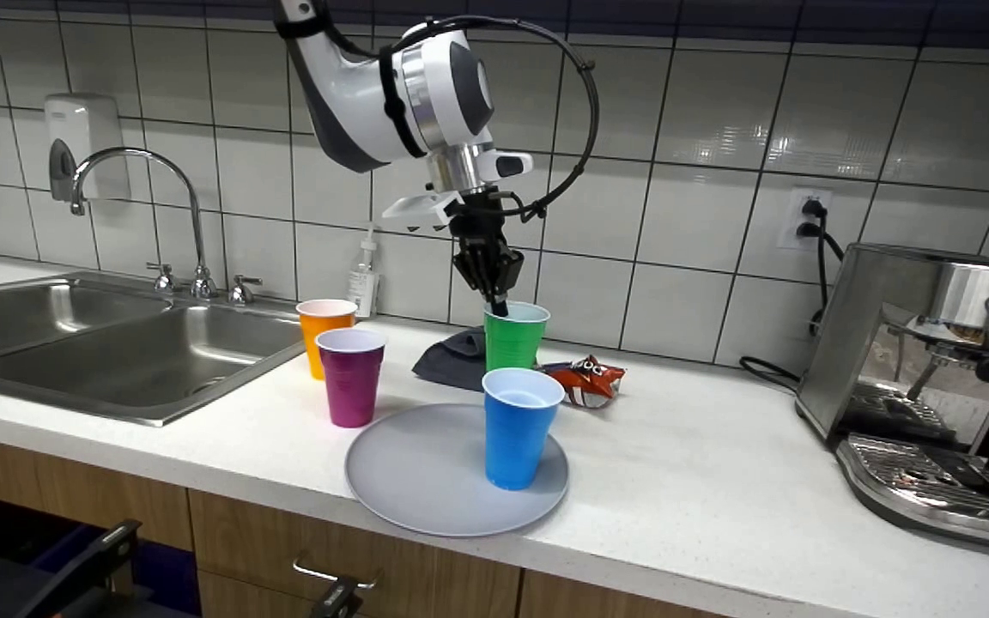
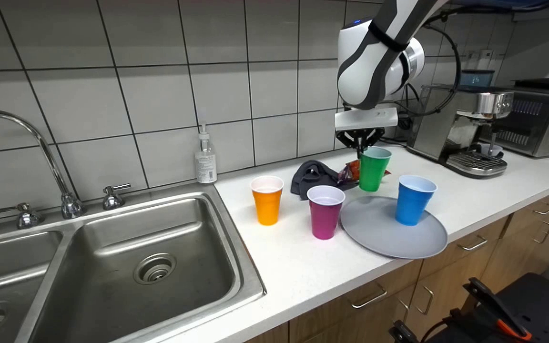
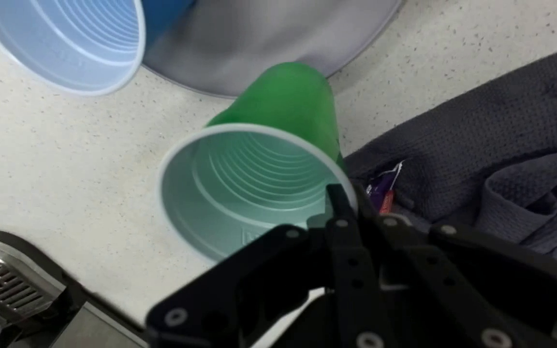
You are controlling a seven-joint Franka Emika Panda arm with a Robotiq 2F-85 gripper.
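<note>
My pincer, nearly closed, grips the rim of the green cup toward the back edge of the counter; whether the cup touches it, I can't tell.

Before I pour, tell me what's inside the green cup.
In the green cup, the wrist view shows ribbed wall and one finger of the gripper. The cup's side hides its bottom; anything there can't be seen.
</note>
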